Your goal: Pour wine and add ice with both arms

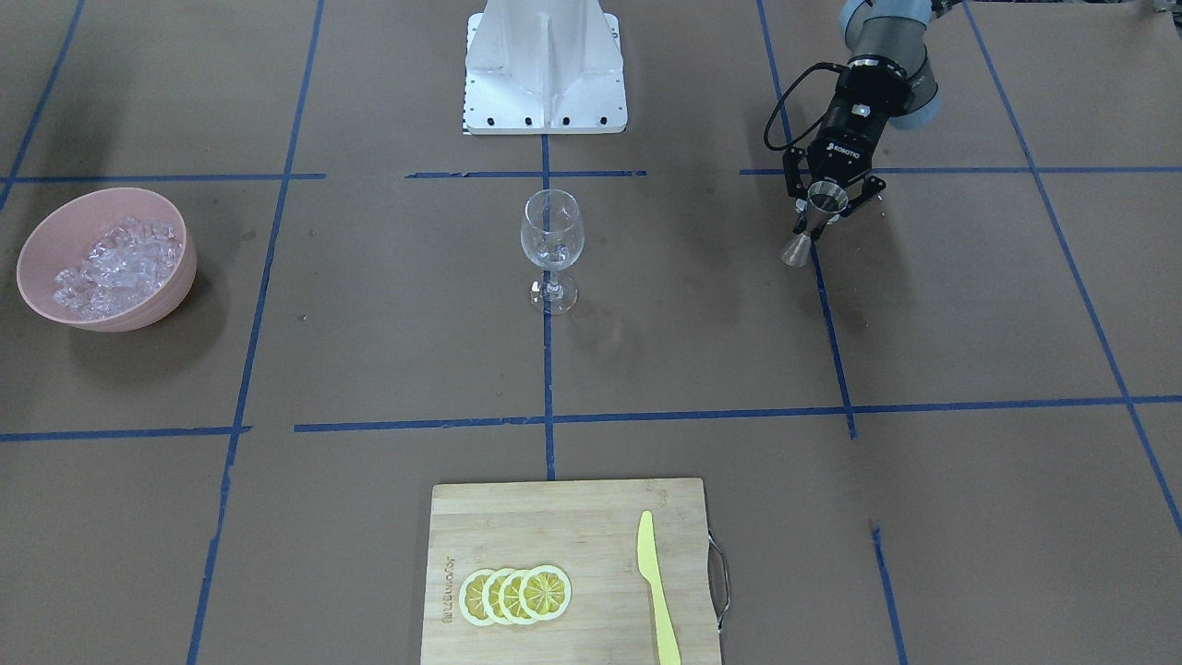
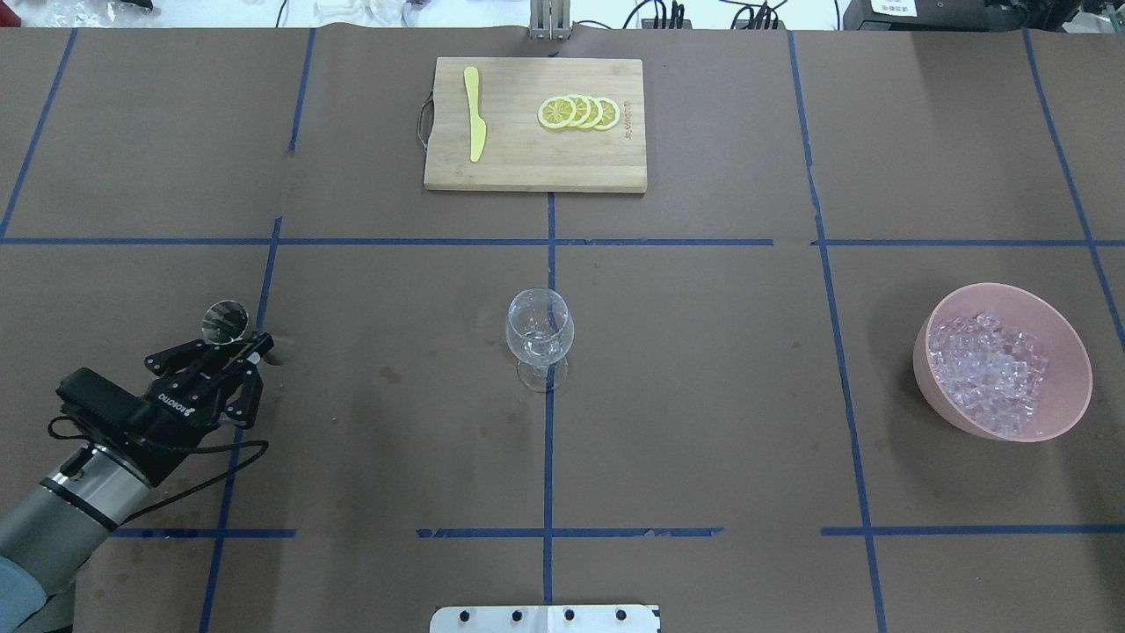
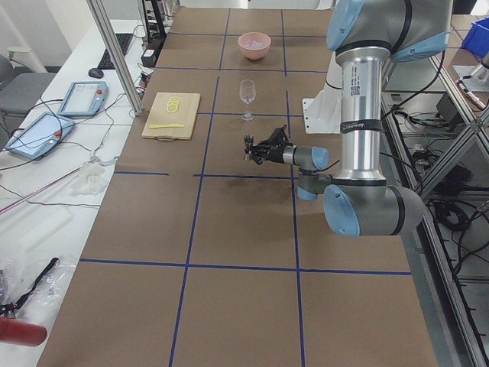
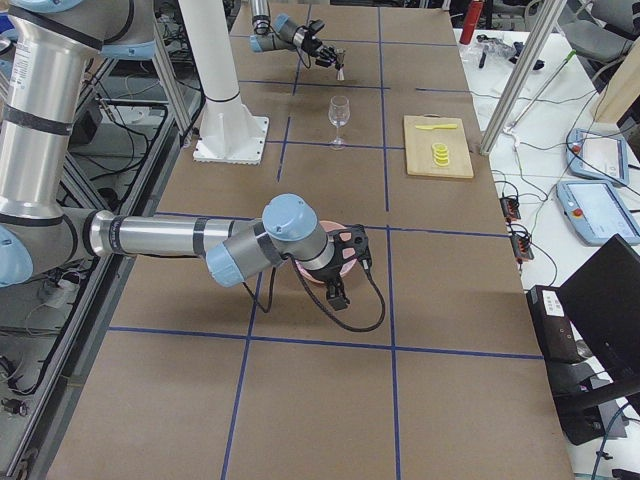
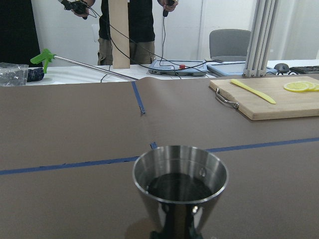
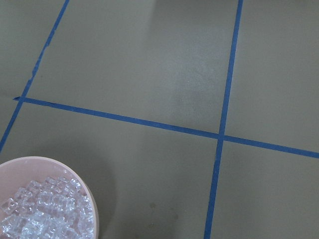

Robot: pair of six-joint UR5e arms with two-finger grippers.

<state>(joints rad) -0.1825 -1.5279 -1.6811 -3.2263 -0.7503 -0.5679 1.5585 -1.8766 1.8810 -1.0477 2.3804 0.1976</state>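
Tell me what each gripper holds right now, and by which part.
The left gripper holds the steel jigger by its narrow waist, wine in its upper cup. The right gripper, by the ice bowl: nothing.

The near left arm (image 3: 359,115) reaches low over the brown surface (image 3: 244,229). Its black tool (image 3: 255,147) points along the surface with a small metal cup (image 3: 248,141) at its tip. Farther along stands an upright wine glass (image 3: 247,89), and beyond it a pink bowl (image 3: 254,44). Off to one side lies a wooden board (image 3: 187,122) carrying lemon slices (image 3: 176,100) and a yellow knife (image 3: 166,125).
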